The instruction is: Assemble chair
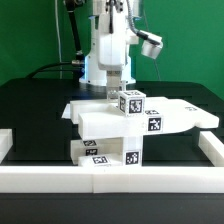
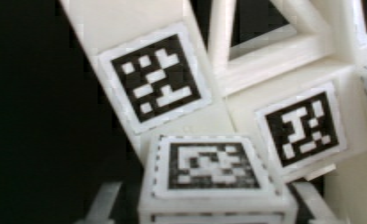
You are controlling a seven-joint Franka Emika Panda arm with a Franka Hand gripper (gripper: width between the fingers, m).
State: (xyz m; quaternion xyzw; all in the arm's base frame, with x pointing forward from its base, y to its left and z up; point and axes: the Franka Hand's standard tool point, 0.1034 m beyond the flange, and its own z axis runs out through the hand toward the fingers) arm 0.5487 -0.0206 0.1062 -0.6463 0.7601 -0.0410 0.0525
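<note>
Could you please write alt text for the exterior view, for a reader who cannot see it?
A white robot arm's gripper reaches down to a small tagged cube on top of a partly built white chair on a black table. A white rail runs along the front.

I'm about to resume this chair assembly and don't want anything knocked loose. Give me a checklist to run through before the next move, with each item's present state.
1. End effector at the tagged cube: ok.
2. End effector closed on cube: cannot tell; the contact is hidden in the exterior view.
3. Cube tag readable in wrist view: ok.
4. Cube seated squarely on the slab: cannot tell.
5. Stack inside the border rail: ok.
6. Slab level: ok.
</note>
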